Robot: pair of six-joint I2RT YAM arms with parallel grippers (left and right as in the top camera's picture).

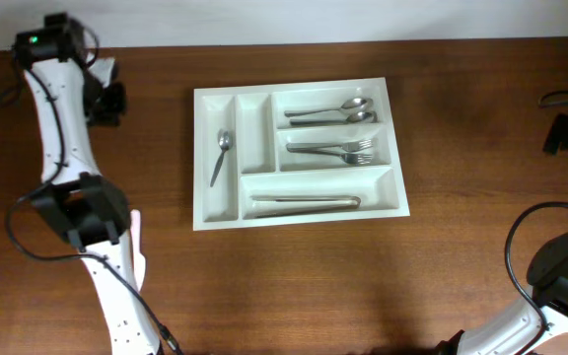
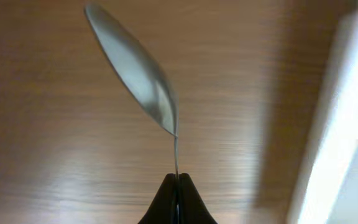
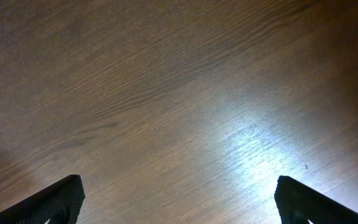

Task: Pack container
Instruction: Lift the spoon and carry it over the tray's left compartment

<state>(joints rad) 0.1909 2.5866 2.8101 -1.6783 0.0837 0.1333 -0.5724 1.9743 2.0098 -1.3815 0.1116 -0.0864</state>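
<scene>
**A:** Overhead view. Where does the container [image 1: 294, 88] lie?

**B:** At the centre of the table [image 1: 461, 266]. It is white, with five compartments. The upper long one holds two spoons [image 1: 333, 110], the middle one forks [image 1: 338, 151], and the lower one tongs [image 1: 304, 202]. The leftmost narrow compartment holds a small spoon [image 1: 221, 156], and the narrow one beside it is bare.

**A:** And the claws?

**B:** Wrist views. The left claw [image 2: 178, 186] is pressed together on the handle of the held spoon [image 2: 138, 74], bowl pointing away, over bare wood well to the left of the container. The right claw [image 3: 179, 199] is spread wide and grips nothing, over bare table.

**A:** The step in hand?

**B:** By judgement, carrying the held spoon across and laying it in. The pinch sits on the thin handle near the bowl, so the spoon may swing — travel slowly and keep it level. Whether it matches the larger pair or the small one cannot be told here. Align it lengthwise with the chosen compartment and lower it until the bowl is below the sloped rim. Only then let go — released from height, it could bounce over a divider.
</scene>
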